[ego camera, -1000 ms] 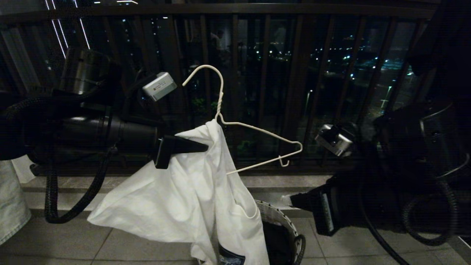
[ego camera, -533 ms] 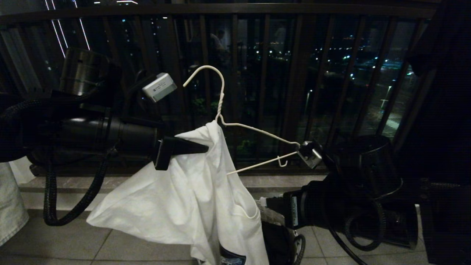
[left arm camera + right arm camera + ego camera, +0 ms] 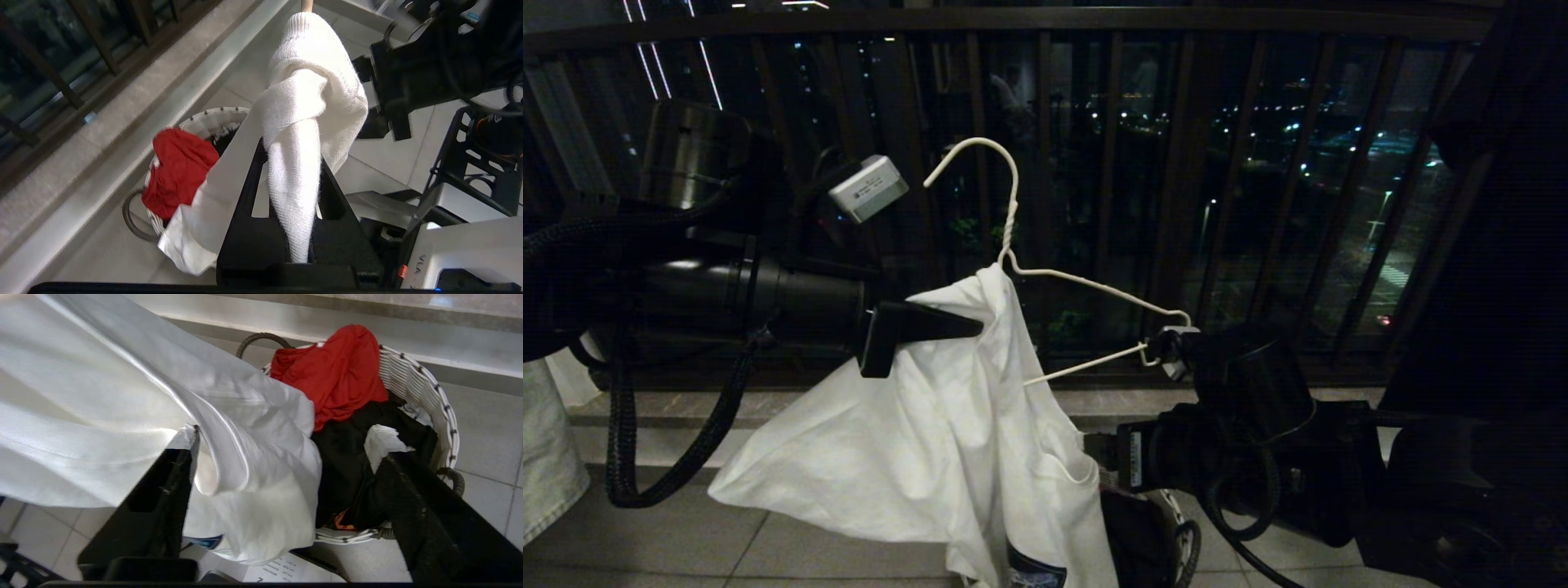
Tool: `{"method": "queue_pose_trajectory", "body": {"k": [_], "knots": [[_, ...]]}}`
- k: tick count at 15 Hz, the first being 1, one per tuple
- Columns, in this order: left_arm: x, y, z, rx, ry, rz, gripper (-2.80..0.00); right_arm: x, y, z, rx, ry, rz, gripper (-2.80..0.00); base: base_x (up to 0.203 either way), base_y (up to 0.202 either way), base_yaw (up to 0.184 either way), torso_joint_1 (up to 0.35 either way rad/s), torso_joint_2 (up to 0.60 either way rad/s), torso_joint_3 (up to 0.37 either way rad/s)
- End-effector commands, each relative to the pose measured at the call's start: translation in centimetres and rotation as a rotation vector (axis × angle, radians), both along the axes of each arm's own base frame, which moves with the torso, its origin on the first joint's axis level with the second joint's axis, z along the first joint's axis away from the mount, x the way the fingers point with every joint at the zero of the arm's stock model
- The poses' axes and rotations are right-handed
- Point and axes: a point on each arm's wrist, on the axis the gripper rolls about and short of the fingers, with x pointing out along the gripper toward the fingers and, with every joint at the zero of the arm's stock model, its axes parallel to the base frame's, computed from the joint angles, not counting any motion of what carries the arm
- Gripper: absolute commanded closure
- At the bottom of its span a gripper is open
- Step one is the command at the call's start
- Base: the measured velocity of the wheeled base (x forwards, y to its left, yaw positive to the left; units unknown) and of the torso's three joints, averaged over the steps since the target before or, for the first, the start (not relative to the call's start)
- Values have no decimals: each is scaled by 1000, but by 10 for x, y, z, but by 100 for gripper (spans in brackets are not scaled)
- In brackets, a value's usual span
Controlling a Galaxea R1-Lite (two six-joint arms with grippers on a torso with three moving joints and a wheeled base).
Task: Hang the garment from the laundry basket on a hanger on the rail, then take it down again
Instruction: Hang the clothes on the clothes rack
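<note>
Your left tool (image 3: 968,328) pinches the limp, light shirt (image 3: 931,441); right tool (image 3: 286,490) gapes; grab its free shoulder.

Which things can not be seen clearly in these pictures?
- T-shirt: head view's bottom edge cuts off its hem and most of its blue logo.
- Hanger: its near shoulder is under the T-shirt in the head view.
- Basket: the T-shirt and right arm hide most of it in the head view.
- Clothes rail: in no view.
</note>
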Motion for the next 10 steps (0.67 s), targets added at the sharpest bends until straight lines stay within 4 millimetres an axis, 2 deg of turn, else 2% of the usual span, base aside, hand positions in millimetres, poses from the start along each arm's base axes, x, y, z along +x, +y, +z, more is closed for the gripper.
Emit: {"method": "queue_pose_trajectory", "body": {"k": [1,4,8,9,10], "knots": [[1,0,-1,-2,-3,-3,0,-1,3,-4,-7,9,6,-280,0,0,0,0,0,0],[0,0,-1,-2,-2,-3,0,-2,6,-7,-14,15,14,-280,0,0,0,0,0,0],[0,1,-1,-3,-3,0,0,7,11,-21,-55,17,-34,-280,0,0,0,0,0,0],[0,2,0,-4,-8,4,0,9,11,-24,-61,17,-46,0,0,0,0,0,0,0],[0,3,1,-6,-12,8,0,10,11,-25,-62,18,-48,0,0,0,0,0,0,0]]}}
